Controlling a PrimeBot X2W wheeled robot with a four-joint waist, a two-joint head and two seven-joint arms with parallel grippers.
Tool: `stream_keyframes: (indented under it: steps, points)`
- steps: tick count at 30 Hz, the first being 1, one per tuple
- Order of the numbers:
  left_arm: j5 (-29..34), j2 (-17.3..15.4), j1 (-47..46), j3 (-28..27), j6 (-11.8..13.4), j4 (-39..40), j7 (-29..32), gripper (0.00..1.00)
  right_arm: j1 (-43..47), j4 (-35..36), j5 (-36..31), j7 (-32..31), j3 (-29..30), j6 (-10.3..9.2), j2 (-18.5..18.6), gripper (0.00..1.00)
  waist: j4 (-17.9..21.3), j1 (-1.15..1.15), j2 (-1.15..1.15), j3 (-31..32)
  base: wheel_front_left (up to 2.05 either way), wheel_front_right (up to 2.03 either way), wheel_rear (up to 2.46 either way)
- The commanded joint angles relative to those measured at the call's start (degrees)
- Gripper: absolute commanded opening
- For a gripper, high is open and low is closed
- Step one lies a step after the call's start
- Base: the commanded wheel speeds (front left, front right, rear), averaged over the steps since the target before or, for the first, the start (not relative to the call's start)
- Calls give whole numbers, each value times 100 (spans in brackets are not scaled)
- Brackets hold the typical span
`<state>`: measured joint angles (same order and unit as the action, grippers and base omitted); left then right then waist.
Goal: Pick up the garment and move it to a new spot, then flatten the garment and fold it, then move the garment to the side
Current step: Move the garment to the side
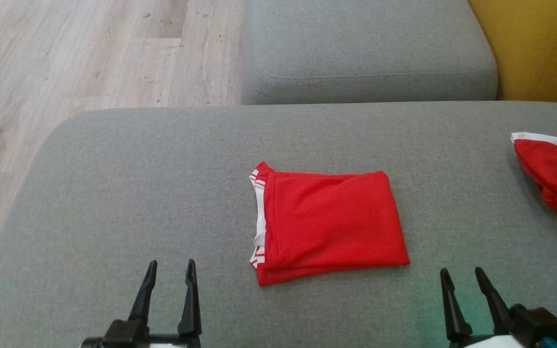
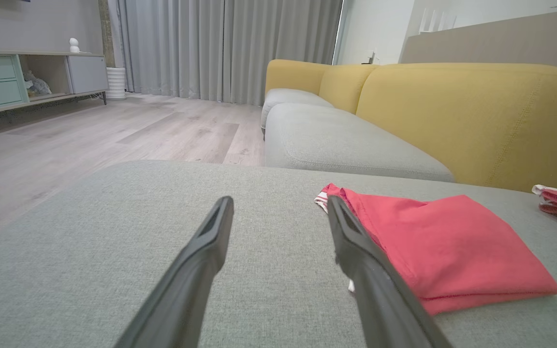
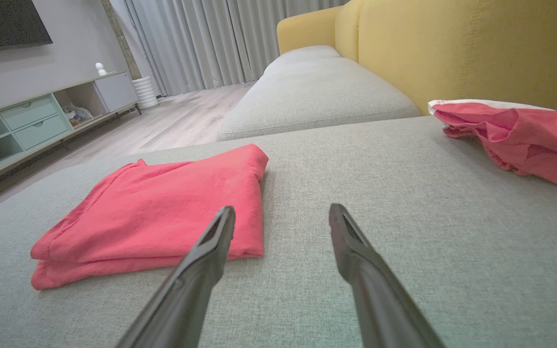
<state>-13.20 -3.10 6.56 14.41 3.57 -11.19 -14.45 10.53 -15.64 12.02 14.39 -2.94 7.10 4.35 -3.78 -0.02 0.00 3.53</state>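
A red garment (image 1: 329, 224) with a white-striped band on its left edge lies folded into a neat rectangle in the middle of the grey cushion (image 1: 128, 193). It also shows as the red garment (image 2: 447, 246) right of my left fingers, and as the red garment (image 3: 157, 208) left of my right fingers. My left gripper (image 1: 171, 266) stands open near the cushion's front edge, left of the fold and apart from it. My right gripper (image 1: 462, 273) is open at the lower right, also apart. Nothing is between either pair of fingers.
A second red garment (image 1: 556, 171) with a white band lies loosely bunched at the cushion's right edge. Beyond are another grey seat cushion (image 1: 370, 48) and the yellow sofa back (image 1: 539, 48). Wooden floor (image 1: 65, 63) lies to the left, with a low cabinet (image 2: 27, 77) farther off.
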Motion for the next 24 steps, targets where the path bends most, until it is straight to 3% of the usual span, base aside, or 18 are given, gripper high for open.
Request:
stream_keyframes:
  steps: [1, 19, 24]
  points:
    - [62, 22, -170, -268, 18, 124, -55, 100, -177, 218, -87, 60, -97, 39, 44, 100, 15, 2, 0, 7, 0, 0, 0]
    - [171, 22, -122, -338, -22, -27, -55, 100, -166, 157, -174, 61, -212, 39, -30, 100, 111, 2, 0, 7, 0, 0, 0]
    - [106, 22, -163, -346, -20, -48, -55, 100, -486, -276, -40, 61, -191, 39, -61, 100, 135, 2, 0, -207, 0, 0, 0]
